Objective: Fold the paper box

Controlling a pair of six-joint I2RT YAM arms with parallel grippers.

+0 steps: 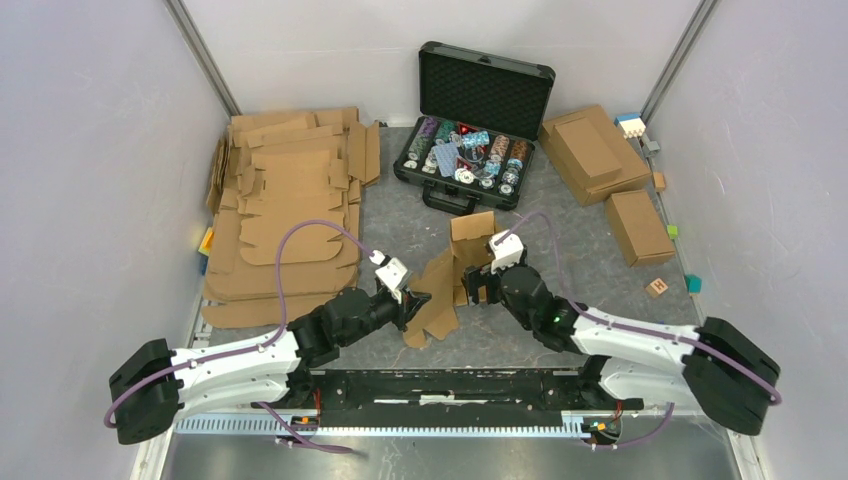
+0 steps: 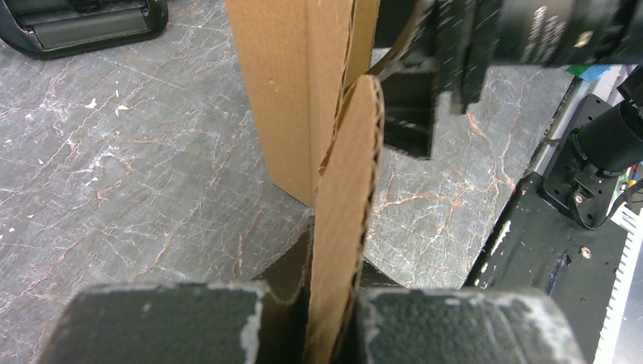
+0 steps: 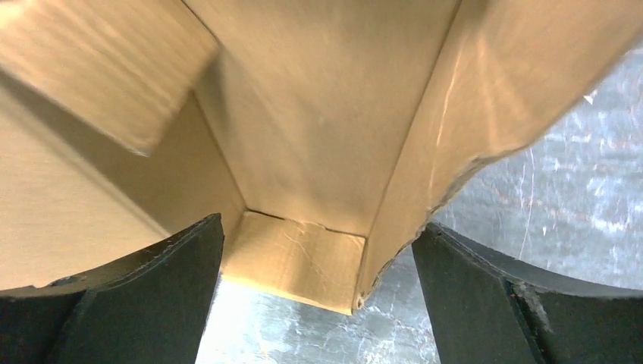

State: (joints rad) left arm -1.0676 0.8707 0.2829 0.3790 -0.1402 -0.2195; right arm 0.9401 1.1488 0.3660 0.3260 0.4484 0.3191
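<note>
1. The paper box [image 1: 455, 272] is seen half-folded at the middle of the table [image 1: 600, 265], between the two arms. One panel is raised upright, and a rounded flap reaches toward the near left.
2. That flap is clamped edge-on by the left gripper [image 1: 412, 300]. In its wrist view the cardboard [image 2: 341, 227] is pinched tight between the two fingers of the gripper [image 2: 330, 322].
3. The right gripper [image 1: 478, 287] is held against the box's right side with its jaws spread wide. A folded corner of the box [image 3: 318, 152] lies between the fingers of this gripper [image 3: 315, 299] (whether they press on it cannot be told).
4. An open black case [image 1: 480, 110] of round chips is set just beyond the box.
5. Flat blanks [image 1: 290, 210] are piled at the far left.
6. Two closed boxes [image 1: 592, 150] are placed at the far right.
</note>
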